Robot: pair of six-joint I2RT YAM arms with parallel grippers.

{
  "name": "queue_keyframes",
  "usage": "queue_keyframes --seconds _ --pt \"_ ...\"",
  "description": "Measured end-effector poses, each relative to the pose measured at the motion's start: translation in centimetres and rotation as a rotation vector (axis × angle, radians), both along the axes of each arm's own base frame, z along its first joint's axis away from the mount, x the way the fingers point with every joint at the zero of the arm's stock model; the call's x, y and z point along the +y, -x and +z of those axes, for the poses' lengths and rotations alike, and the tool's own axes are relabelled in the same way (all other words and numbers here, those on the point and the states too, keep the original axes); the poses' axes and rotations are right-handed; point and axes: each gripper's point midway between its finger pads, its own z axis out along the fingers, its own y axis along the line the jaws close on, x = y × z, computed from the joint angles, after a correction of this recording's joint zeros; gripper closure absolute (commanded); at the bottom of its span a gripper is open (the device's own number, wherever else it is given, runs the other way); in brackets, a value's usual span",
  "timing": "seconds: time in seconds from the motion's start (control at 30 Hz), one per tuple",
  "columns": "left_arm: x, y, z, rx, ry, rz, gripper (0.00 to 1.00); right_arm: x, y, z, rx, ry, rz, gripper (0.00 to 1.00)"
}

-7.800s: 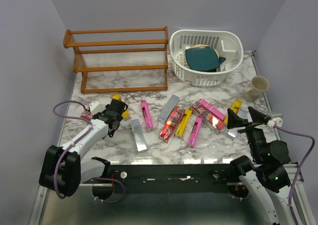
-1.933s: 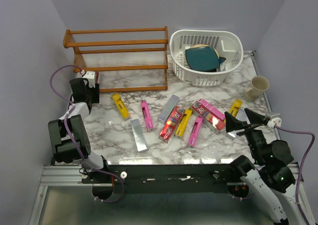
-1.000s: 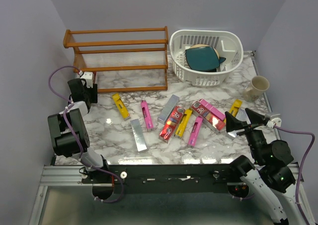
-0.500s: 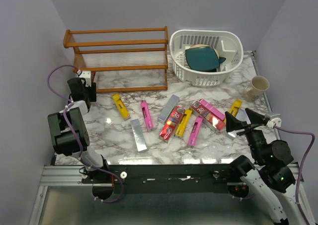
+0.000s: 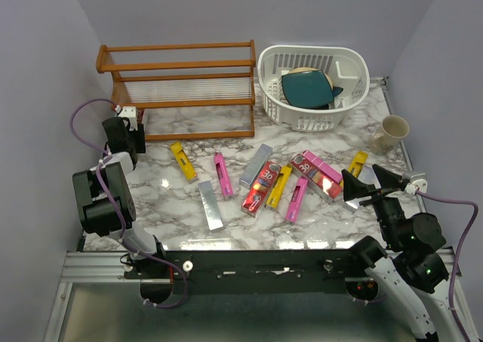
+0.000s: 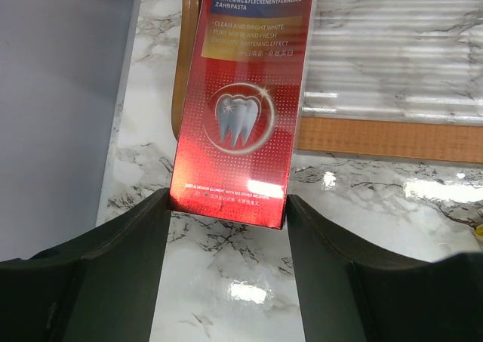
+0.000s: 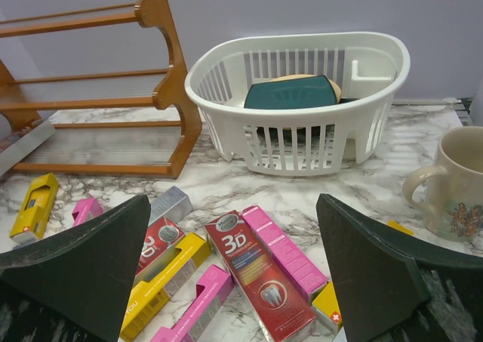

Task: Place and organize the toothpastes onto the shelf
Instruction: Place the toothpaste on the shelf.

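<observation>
My left gripper (image 5: 127,127) is shut on a red toothpaste carton (image 6: 241,108) with a tooth picture, holding its near end at the left end of the orange-brown shelf (image 5: 181,93). In the left wrist view the carton lies over the shelf's left post (image 6: 187,63); its far end is out of frame. Several toothpastes lie on the marble: yellow (image 5: 183,161), pink (image 5: 222,174), silver (image 5: 210,204), red (image 5: 260,191), a red "3D" one (image 7: 260,274). My right gripper (image 5: 367,182) is open and empty, just near of the right-hand cartons (image 7: 232,229).
A white slotted basket (image 5: 313,85) with a teal object inside stands right of the shelf. A cream mug (image 5: 389,134) sits at the right edge. The shelf's tiers hold nothing that I can see. Grey walls close in on the left and right.
The left gripper took the red carton from the table's left side up to the shelf's left end; over the last second it has barely moved. The right arm is still.
</observation>
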Motion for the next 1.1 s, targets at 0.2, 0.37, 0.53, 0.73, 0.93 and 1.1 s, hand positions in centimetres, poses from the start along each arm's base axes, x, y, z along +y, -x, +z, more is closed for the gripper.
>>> queue_keyframes --seconds 0.2,0.37,0.53,0.73,0.93,1.1 --pt "0.0 -0.2 0.0 -0.004 0.013 0.009 0.33 0.0 0.0 0.0 0.0 0.0 0.0 0.0" --pt "0.0 -0.4 0.1 -0.008 0.019 0.013 0.32 0.0 0.0 0.0 0.0 0.0 0.0 0.0" --pt "0.1 -0.6 0.3 -0.013 0.019 0.014 0.29 0.0 0.0 0.0 -0.001 0.002 0.0 0.0" --pt "0.1 -0.8 0.3 -0.015 0.019 0.015 0.24 0.0 0.0 0.0 -0.002 0.007 -0.001 0.0" --pt "0.3 -1.3 0.8 -0.032 0.017 0.017 0.13 0.0 0.0 0.0 -0.002 0.009 -0.002 0.0" --pt "0.3 -1.3 0.8 -0.034 0.018 0.02 0.01 0.0 0.0 0.0 -0.002 0.01 -0.001 0.0"
